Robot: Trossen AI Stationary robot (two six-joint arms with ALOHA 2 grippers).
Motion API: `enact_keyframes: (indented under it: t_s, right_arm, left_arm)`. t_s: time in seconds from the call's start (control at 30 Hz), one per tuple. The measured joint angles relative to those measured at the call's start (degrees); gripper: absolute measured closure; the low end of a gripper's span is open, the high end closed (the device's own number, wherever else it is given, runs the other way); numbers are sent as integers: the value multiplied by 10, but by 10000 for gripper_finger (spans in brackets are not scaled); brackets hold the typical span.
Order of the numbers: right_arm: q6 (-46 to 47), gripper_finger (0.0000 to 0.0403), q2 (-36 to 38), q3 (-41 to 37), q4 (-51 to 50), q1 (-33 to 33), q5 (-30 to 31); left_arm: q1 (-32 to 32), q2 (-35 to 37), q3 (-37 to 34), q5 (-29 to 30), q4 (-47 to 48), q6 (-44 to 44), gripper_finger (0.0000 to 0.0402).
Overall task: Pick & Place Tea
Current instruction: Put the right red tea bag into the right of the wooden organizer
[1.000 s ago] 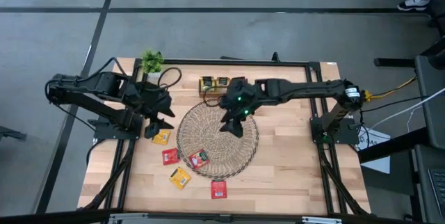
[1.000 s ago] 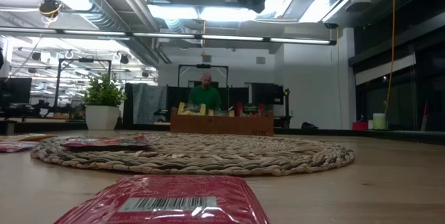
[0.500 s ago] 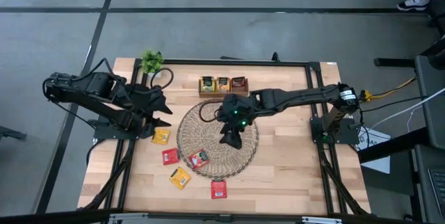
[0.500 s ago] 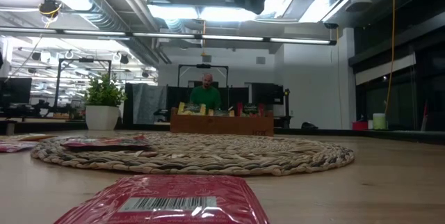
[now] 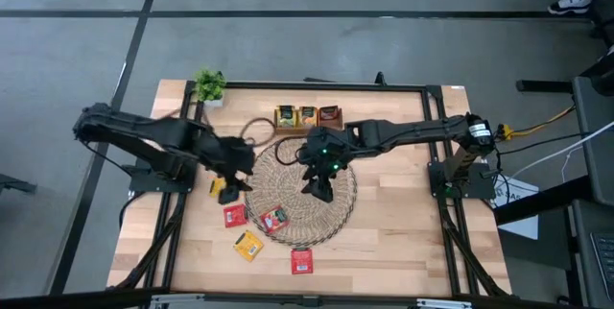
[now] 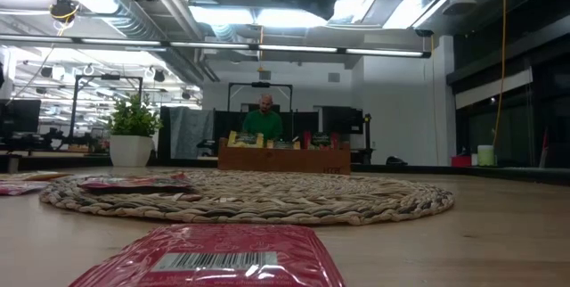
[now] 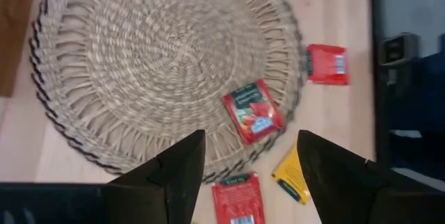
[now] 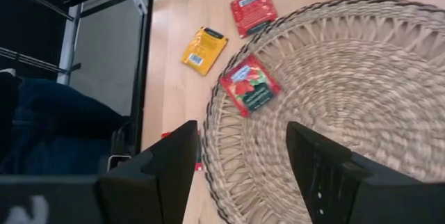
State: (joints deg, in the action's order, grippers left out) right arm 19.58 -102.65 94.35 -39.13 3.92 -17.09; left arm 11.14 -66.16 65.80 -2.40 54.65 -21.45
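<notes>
1. On the wooden table (image 5: 403,223), the largest item is the round wicker mat (image 5: 299,194), which serves as the landmark for everything else here.
2. Above the mat's left rim hangs the left gripper (image 5: 235,177), its two dark fingers (image 7: 177,175) spread apart with nothing between them; the wrist view looks down past them onto the mat and the sachets at its edge.
3. Over the mat's middle hovers the right gripper (image 5: 319,186), fingers likewise parted and empty.
4. Beyond the mat's far edge sits a low wooden box (image 5: 307,118) with sachets standing upright in its compartments; their print is too small to read.
5. Beyond the mat's far-left side stands a small potted plant (image 5: 210,86) in a white pot.
6. Behind the mat in the low view, far off in the room, a person in a green top (image 6: 264,123) is visible past the box.
7. On the mat's near-left rim lies a red sachet with a strawberry picture (image 5: 274,219) and a green-and-white label band; the wording cannot be made out.
8. Just off the mat to the left rests a plain red sachet (image 5: 234,216), and partly under the left gripper a yellow sachet (image 5: 223,190).
9. Nearer than the mat lie an orange-yellow sachet (image 5: 248,244) with a small barcode patch, and a red sachet with a white barcode (image 5: 302,262); no digits are legible.
</notes>
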Motion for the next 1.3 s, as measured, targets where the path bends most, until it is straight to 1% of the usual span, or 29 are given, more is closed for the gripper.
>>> enact_keyframes:
  t_s: [0.17,0.33,0.47,0.6,0.8,0.87,1.0,1.07,1.17,1.3]
  right_arm:
    - [30,183,0,0,-4,-1,0]
    - [34,183,0,0,-39,-1,3]
    - [6,183,0,0,-86,-1,24]
    - [-31,183,1,0,-132,-2,25]
    - [-124,183,3,0,-222,1,25]
    - [-155,183,3,0,-231,3,31]
    - [-207,183,3,0,-232,5,36]
    - [-217,183,3,0,-232,5,41]
    - [-216,183,3,1,-236,5,55]
    - [-214,183,3,1,-255,8,59]
  left_arm:
    - [0,-70,-20,32,-26,-54,176]
    - [6,-143,-20,21,-33,-111,176]
    - [21,-187,-20,6,-51,-149,176]
    - [45,-207,-20,13,-83,-182,176]
    - [93,-225,-20,47,-103,-307,176]
    - [110,-231,-20,72,-113,-317,176]
    - [141,-236,-20,151,-135,-316,176]
    - [147,-238,-20,171,-132,-329,176]
    - [147,-255,-19,177,-149,-354,176]
    - [147,-297,-20,170,-181,-339,176]
